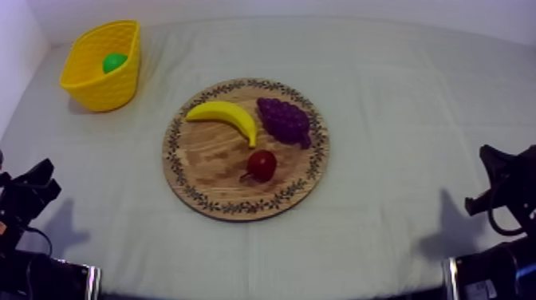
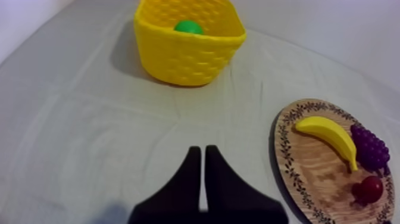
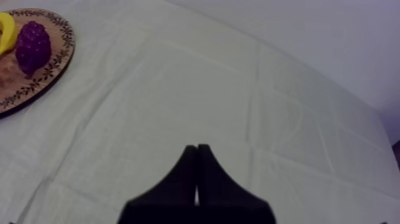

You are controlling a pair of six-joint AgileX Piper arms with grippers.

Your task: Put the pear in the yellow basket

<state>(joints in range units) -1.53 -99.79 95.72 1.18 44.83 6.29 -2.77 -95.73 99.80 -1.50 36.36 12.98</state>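
Wood-grain board [image 1: 209, 159], matt cloth [image 1: 399, 96]

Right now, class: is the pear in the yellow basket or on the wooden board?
In: the pear sits inside the yellow basket; the wooden board bears banana, grapes, small red fruit.

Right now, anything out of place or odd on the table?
Nothing stands out. The pear sits inside the upright yellow basket; the banana, grapes and small red fruit lie on the wooden board.
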